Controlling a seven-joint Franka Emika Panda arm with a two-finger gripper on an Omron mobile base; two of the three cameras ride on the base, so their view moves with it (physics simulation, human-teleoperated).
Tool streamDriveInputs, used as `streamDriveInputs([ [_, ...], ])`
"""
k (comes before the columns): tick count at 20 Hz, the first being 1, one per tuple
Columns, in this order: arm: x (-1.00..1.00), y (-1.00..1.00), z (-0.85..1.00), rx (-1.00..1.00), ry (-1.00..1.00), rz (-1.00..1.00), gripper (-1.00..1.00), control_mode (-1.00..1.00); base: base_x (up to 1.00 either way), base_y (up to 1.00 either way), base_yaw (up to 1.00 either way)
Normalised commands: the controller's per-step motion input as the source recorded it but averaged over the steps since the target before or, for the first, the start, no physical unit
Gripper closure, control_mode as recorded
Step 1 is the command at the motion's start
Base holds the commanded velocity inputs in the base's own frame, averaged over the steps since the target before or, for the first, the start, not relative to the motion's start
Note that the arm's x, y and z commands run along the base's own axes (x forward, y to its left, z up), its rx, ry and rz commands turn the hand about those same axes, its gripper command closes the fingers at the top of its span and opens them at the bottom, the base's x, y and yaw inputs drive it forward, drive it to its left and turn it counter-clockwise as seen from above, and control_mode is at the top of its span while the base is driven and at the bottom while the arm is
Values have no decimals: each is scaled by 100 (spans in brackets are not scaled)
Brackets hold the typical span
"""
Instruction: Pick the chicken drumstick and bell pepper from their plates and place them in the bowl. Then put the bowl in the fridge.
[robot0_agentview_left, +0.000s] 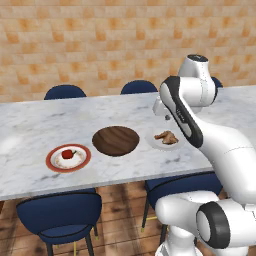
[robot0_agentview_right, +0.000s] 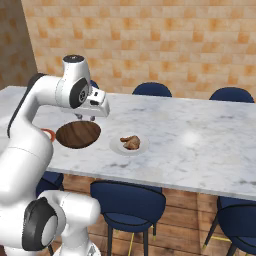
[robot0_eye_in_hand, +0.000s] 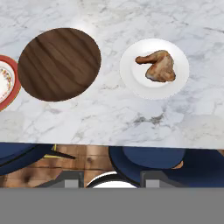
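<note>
The chicken drumstick (robot0_eye_in_hand: 157, 65) lies golden-brown on the plain white plate (robot0_eye_in_hand: 175, 85), to the right of the dark wooden bowl (robot0_eye_in_hand: 59, 64). The bowl is empty. Left of it, the red bell pepper (robot0_agentview_left: 67, 153) sits on the red-rimmed plate (robot0_agentview_left: 52, 162). My gripper (robot0_eye_in_hand: 111, 179) hangs well above the marble table, over its near edge between bowl and white plate. Its fingers (robot0_eye_in_hand: 70, 178) stand apart with nothing between them, so it is open. In the right base view the gripper (robot0_agentview_right: 82, 119) hovers above the bowl's (robot0_agentview_right: 78, 134) far side. The fridge is out of view.
Blue chairs stand along both sides of the long marble table (robot0_agentview_left: 30, 125): one (robot0_agentview_left: 60, 215) at the near left, one (robot0_agentview_right: 127, 202) below the white plate, others (robot0_agentview_left: 65, 91) at the far side. A brick wall closes the back. The table's right half (robot0_agentview_right: 200, 140) is bare marble.
</note>
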Motion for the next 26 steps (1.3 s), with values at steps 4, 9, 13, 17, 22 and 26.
streamDriveInputs([
  [4, 0, 0, -5, 0, 0, 0, -100, -100, 0, 0, 0],
  [9, 10, -14, -22, -3, 0, 15, -100, -100, 0, 0, 0],
  [13, 23, -6, -29, -13, 1, 40, -100, -100, 0, 0, 0],
  [17, 36, -2, -28, -14, 1, 46, -100, -100, 0, 0, 0],
  [22, 39, 0, -29, -18, 0, 33, -100, -100, 0, 0, 0],
  [26, 42, 0, -37, -15, 0, 14, -100, -100, 0, 0, 0],
])
